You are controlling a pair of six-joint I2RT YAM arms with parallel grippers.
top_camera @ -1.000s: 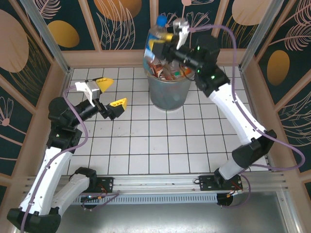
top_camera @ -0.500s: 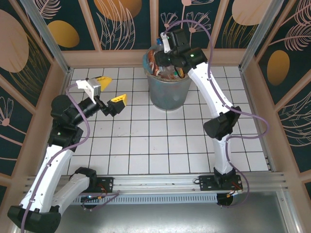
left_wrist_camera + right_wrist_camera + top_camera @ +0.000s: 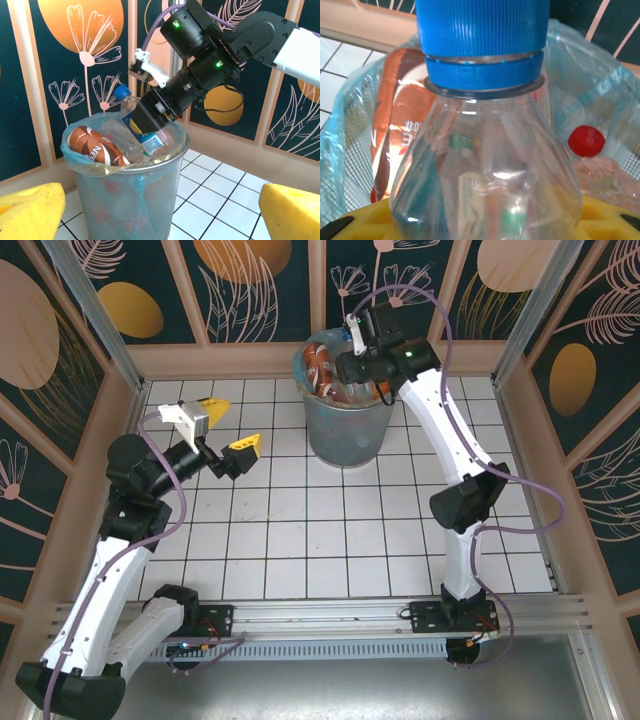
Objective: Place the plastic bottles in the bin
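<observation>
Right fingers (image 3: 600,214) are pinching a light, squishy blue-capped bottle (image 3: 485,190) mid-body over the bin (image 3: 135,200); left fingers (image 3: 30,210) are gaping wide.

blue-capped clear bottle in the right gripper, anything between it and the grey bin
Nothing visible blocks it. The clear plastic bottle with the blue cap hangs over the open mouth of the round grey bin, beside the orange-labelled bottle lying inside.

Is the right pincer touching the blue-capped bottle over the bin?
Touching. In the right wrist view the blue-capped bottle sits between the right pincer's yellow fingers, its body against them. The left wrist view shows it over the bin.
</observation>
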